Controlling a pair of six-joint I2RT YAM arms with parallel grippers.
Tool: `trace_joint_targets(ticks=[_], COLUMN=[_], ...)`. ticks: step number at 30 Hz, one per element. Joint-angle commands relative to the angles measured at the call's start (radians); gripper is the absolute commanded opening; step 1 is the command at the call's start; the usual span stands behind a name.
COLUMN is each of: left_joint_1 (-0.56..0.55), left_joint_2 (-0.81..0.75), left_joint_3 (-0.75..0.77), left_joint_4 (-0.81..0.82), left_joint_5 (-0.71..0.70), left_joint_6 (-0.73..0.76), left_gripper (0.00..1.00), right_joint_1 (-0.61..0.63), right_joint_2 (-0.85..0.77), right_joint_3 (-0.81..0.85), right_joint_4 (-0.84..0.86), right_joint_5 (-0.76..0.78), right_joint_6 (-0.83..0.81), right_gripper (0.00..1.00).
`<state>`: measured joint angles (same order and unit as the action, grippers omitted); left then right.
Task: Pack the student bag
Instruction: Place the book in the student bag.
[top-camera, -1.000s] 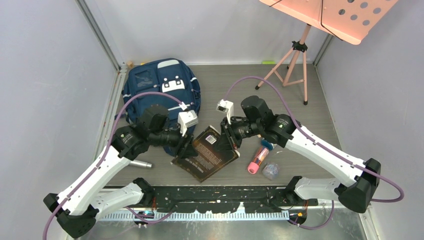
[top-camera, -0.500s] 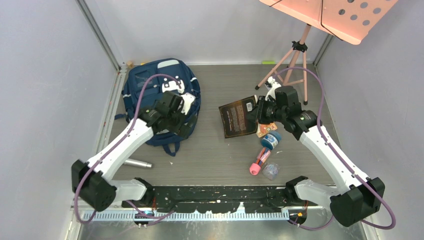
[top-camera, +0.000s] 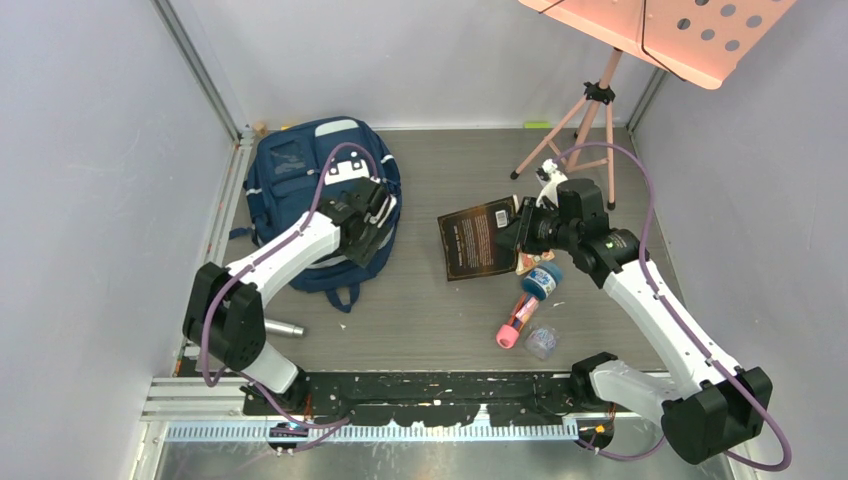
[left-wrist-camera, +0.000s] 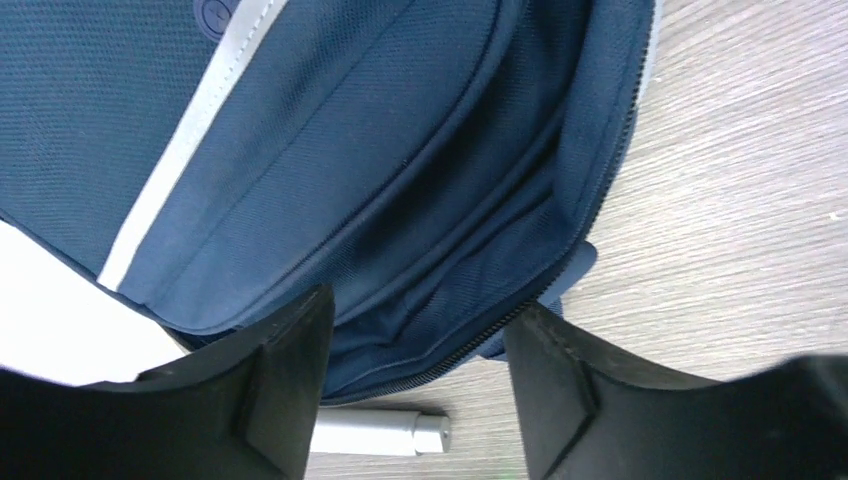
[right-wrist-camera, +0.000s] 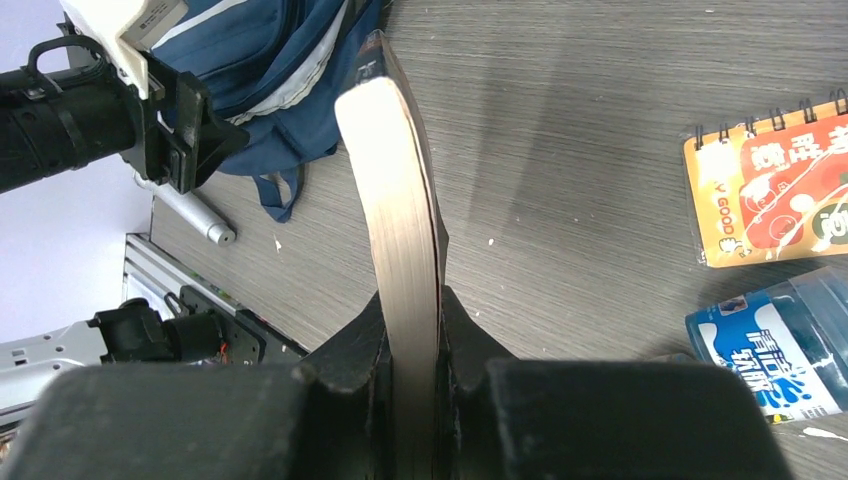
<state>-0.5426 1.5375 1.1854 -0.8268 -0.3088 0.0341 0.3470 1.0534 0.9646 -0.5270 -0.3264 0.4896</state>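
Two arms share the work: the right jaws pinch a dark book by its edge above the desk, right of centre, while the left jaws hang spread over the zipper edge of the student bag, which lies flat at the desk's far left. The step in hand looks like opening the bag for the book, so the left jaws must next catch that edge and lift it.
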Motion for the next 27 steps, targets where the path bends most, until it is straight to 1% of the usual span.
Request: trace_joint_targets(ticks=[1,3,6,7,11,14,16,23,27], left_joint_1=[0.004,0.005,0.004,0.002,-0.036,-0.087,-0.131,-0.288,-0.321], left_joint_2=[0.007,0.016,0.013,0.004,-0.057,-0.080,-0.078,-0.002,0.011], left_joint_3=[0.043,0.043,0.055,0.062,0.080,0.126,0.186,0.430,0.503], left_joint_4=[0.021,0.022,0.020,0.024,0.089,0.109,0.102,0.042,0.052], left_joint_5=[-0.087,-0.105,-0.109,-0.110,-0.128,-0.129,-0.117,-0.082,-0.004], left_joint_6=[0.005,0.009,0.004,0.001,0.021,0.033,0.043,0.068,0.046], left_gripper=[0.56,0.39,0.06,0.00,0.00,0.00,0.00,0.00,0.00], right_joint_1=[-0.009,-0.009,-0.009,-0.009,-0.010,-0.010,-0.011,-0.010,-0.011], right_joint_2=[-0.048,-0.054,-0.058,-0.059,-0.061,-0.060,-0.063,-0.085,-0.107], right_joint_3=[-0.003,-0.009,-0.021,-0.024,-0.033,-0.040,-0.044,-0.068,-0.089], right_joint_4=[0.096,0.097,0.104,0.107,0.107,0.109,0.108,0.109,0.119], right_joint_5=[-0.045,-0.047,-0.050,-0.051,-0.038,-0.030,-0.019,0.015,0.022], right_joint_6=[0.022,0.024,0.028,0.029,0.045,0.072,0.088,0.158,0.223], right_gripper=[0.00,0.00,0.00,0.00,0.01,0.00,0.00,0.00,0.00])
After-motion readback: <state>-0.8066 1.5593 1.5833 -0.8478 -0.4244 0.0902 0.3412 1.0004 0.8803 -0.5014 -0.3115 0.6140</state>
